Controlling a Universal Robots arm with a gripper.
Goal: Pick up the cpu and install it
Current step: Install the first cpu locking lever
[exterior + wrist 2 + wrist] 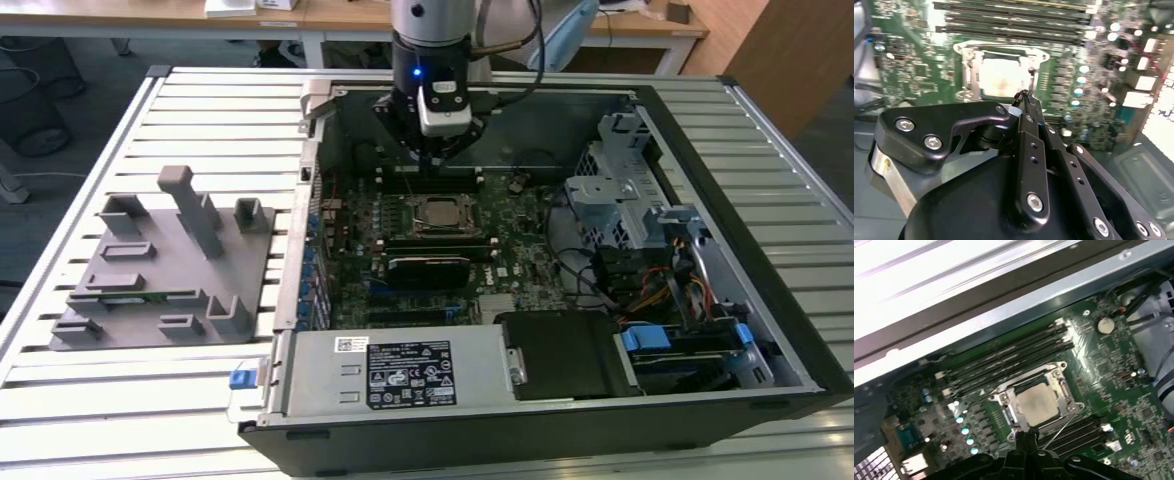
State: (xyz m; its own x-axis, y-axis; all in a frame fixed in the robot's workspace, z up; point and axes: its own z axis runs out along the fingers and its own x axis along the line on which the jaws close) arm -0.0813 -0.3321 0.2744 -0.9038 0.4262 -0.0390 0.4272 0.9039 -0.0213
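Note:
The cpu (pixel 437 215) lies flat in the motherboard socket, its silver top showing inside the metal socket frame (pixel 1004 395). Both wrist views show the cpu (pixel 1001 75) (pixel 1038 402) seated there, apart from the fingers. My gripper (pixel 434 160) hangs above the board, just behind the socket, over the memory slots. Its black fingertips (pixel 1025 97) are pressed together with nothing between them, so the gripper (pixel 1027 436) is shut and holds nothing.
A grey fixture tray (pixel 147 260) with upright posts sits on the slatted table at the exterior view's left. The open computer case (pixel 787 330) holds a power supply (pixel 400 372), a drive cage (pixel 621 190) and cables. Black memory slots (pixel 1004 360) run beside the socket.

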